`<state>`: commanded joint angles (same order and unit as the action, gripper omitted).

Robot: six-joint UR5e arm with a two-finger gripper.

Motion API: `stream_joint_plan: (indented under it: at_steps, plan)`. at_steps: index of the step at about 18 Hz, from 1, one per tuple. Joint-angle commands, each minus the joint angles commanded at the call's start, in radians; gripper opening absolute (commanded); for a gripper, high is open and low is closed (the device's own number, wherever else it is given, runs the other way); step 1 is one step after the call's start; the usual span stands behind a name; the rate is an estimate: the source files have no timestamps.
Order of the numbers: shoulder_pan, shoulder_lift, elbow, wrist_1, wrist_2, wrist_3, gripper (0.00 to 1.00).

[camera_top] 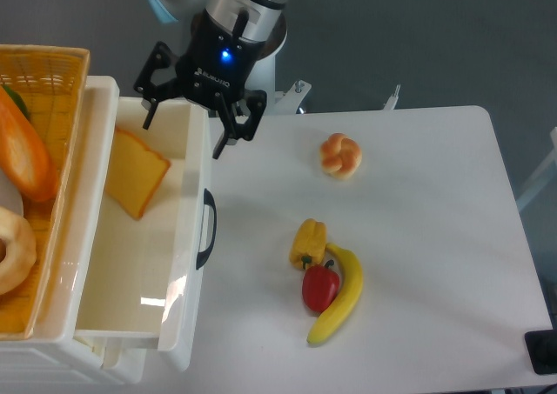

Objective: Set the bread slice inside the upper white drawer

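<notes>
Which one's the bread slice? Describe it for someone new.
Find the open white drawer at the table's left edge. The slice lies inside at its far end: flat, square, golden-orange, unlike the long loaf in the basket or the knotted bun.

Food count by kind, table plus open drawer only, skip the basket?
Bread slice: 1, in the upper white drawer
Knotted bun: 1
Yellow pepper: 1
Red pepper: 1
Banana: 1
Total: 5
</notes>
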<state>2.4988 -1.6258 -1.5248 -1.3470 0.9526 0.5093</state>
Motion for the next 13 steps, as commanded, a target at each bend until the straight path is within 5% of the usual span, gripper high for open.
stream_joint_plan:
  at_steps: [3,13]
  plan:
    - [0.025,-0.02,0.005,0.058,0.03,0.037,1.0]
    - [0.02,-0.078,0.017,0.065,0.328,0.428,1.0]
